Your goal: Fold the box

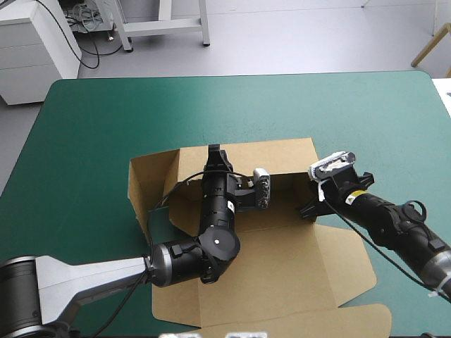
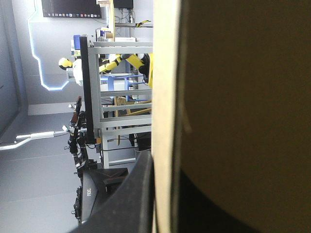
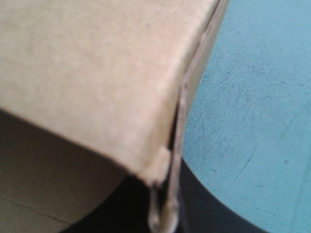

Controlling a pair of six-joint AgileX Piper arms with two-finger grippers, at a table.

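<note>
- the box [image 1: 282, 260], a cut sheet of brown board, lies across the centre and lower middle of the high view, on the teal-green desk [image 1: 91, 120].
- its far wall stands raised near the frame's centre, while the wide lid panel lies flat toward the bottom edge.
- the left jaws pinch the far wall's top edge, all but closed on the board.
- the right jaws clamp the wall's right corner, right of centre, with the board's edge between them.

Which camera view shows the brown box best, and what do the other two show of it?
The high view: nearly the whole box shows, far wall raised, wide flap flat toward the near edge. The left wrist view shows only a board edge; the right wrist view, one corner.
</note>
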